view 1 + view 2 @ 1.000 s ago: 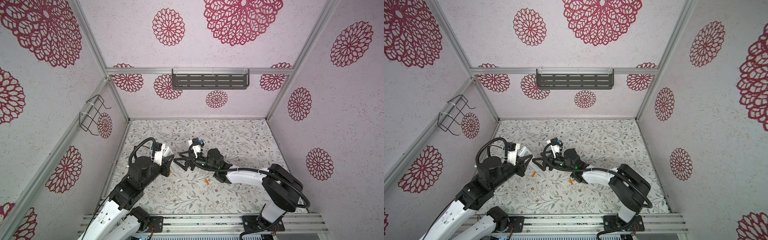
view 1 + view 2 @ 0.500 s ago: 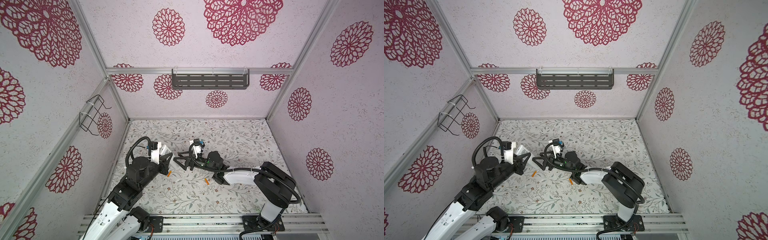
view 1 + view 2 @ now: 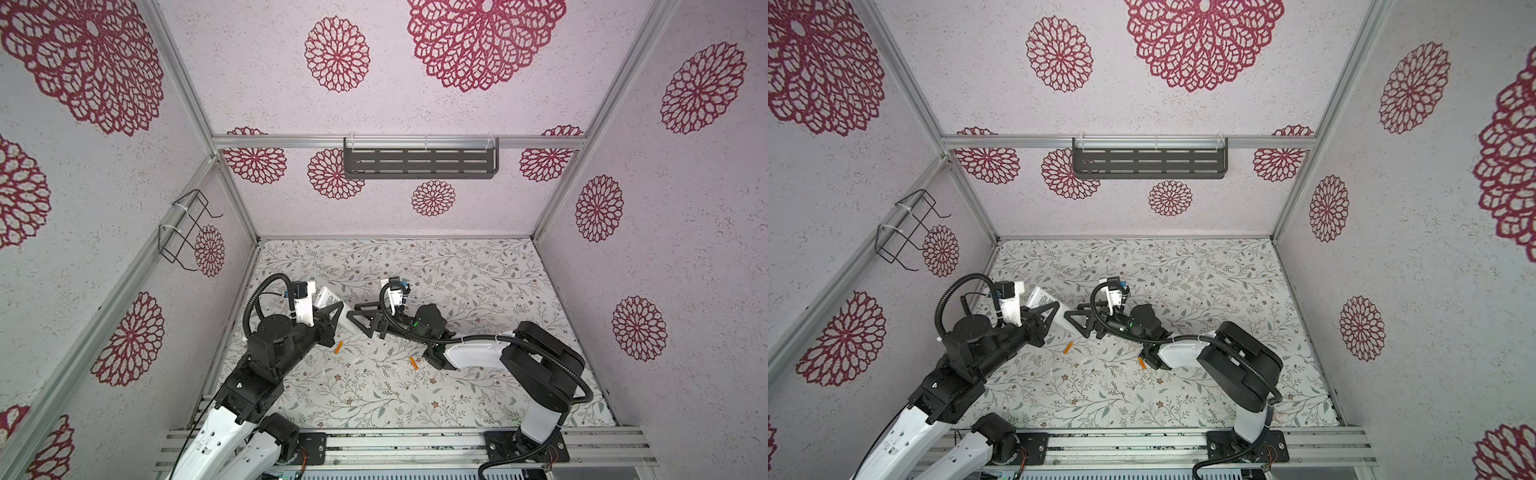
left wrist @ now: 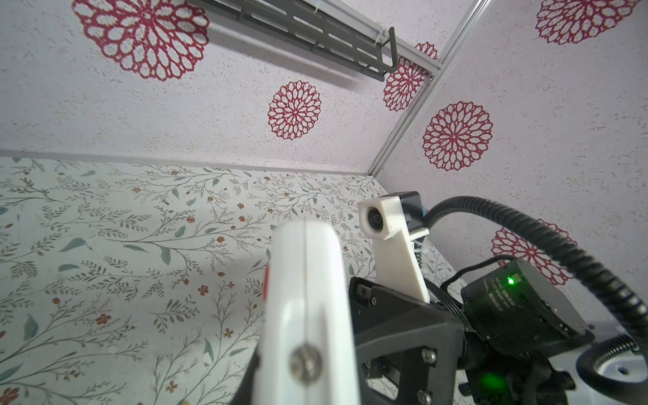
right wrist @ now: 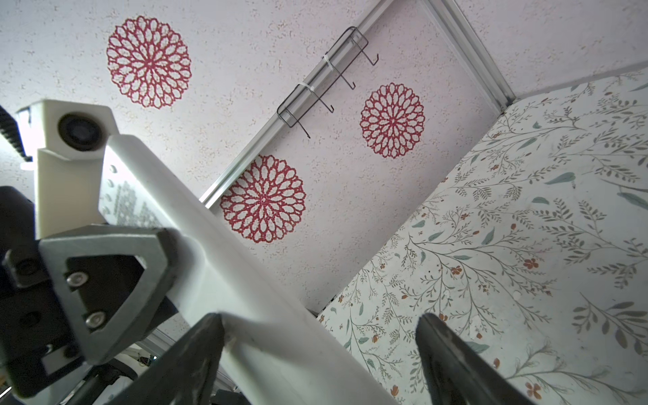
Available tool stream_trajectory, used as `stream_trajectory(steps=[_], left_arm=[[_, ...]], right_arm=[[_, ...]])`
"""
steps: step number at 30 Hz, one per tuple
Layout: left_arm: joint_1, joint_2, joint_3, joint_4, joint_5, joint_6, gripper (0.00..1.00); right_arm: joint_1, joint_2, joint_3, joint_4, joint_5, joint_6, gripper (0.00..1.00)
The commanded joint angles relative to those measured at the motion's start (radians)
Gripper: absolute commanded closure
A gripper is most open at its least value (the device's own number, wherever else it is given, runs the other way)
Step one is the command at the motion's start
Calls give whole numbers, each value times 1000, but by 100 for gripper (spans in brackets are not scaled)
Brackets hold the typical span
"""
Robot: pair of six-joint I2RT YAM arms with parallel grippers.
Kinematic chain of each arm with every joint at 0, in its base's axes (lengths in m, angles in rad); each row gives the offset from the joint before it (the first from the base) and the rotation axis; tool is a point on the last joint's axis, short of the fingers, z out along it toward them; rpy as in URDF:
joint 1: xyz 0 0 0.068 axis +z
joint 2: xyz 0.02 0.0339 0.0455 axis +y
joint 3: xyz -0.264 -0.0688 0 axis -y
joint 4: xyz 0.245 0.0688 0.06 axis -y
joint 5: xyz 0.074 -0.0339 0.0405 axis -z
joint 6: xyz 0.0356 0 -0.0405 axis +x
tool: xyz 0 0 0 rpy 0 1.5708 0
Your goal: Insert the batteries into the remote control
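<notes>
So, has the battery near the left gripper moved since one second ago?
No. The battery lies on the same spot of the table print as before.

a dark slotted shelf (image 3: 419, 164) hangs from the silver rail (image 3: 291, 142) across the back wall, held on by pale ties. right beneath the shelf sits a small red medallion (image 3: 433, 198). a larger medallion (image 3: 334, 173) is partly tucked behind the shelf's left end, and a huge medallion (image 3: 484, 37) spreads high above it. well to the left of the shelf and lower, a black wire rack (image 3: 187, 230) is tied to the side wall's slanting bar. far below the shelf lies the tabletop (image 3: 478, 282), papered in pale leafy sprigs with tiny red blooms.
</notes>
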Motion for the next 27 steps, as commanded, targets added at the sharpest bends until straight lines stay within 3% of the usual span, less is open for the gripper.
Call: stream_trajectory(steps=[1,8,17,27], left_arm=[[-9,-19,-2,119,67,-26,100],[-9,-33,5,134,60,-28,100],[-8,-60,1,139,78,-7,100],[-9,-22,24,76,65,67,100]], right_arm=[[4,48,45,69,-25,110,11],[25,63,65,-80,18,98,12],[16,68,137,-535,101,146,13],[2,24,133,-733,170,97,13]])
